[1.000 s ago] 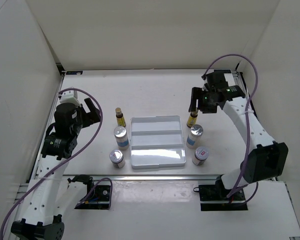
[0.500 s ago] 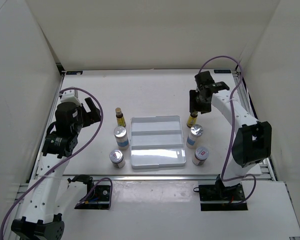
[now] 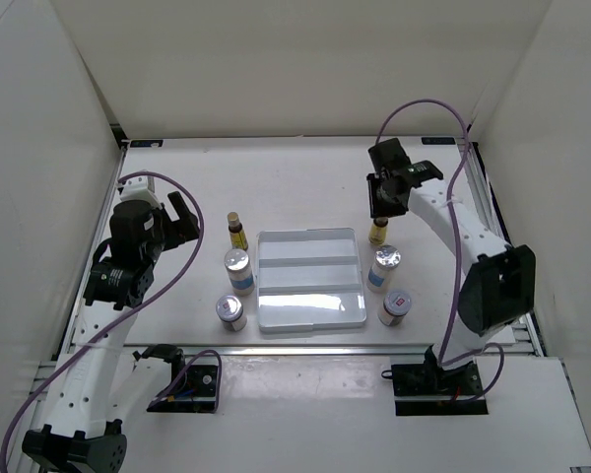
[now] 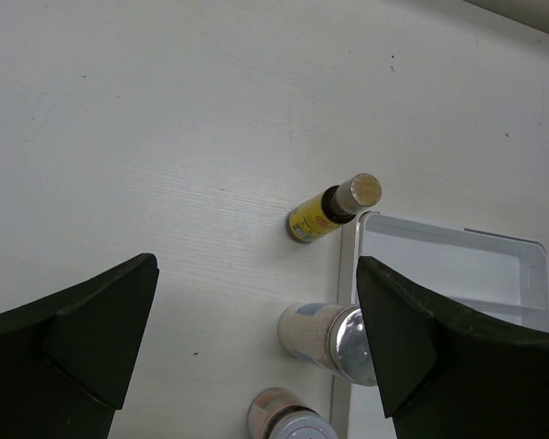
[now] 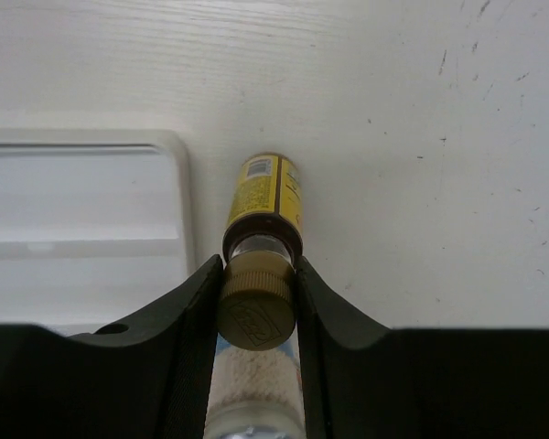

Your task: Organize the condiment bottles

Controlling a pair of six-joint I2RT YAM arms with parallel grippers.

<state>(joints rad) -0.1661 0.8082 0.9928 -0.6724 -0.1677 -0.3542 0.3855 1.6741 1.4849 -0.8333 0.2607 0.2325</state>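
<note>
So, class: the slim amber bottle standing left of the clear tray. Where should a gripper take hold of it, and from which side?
Probably take the amber bottle at its cap, coming straight down from above. It stands upright and slim, and the tray and a white jar stand close by its body.

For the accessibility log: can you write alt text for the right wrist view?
The right tool is shut on the top of a gold-capped amber bottle just lifted off the white table, beside a corner of the clear tray.
</note>
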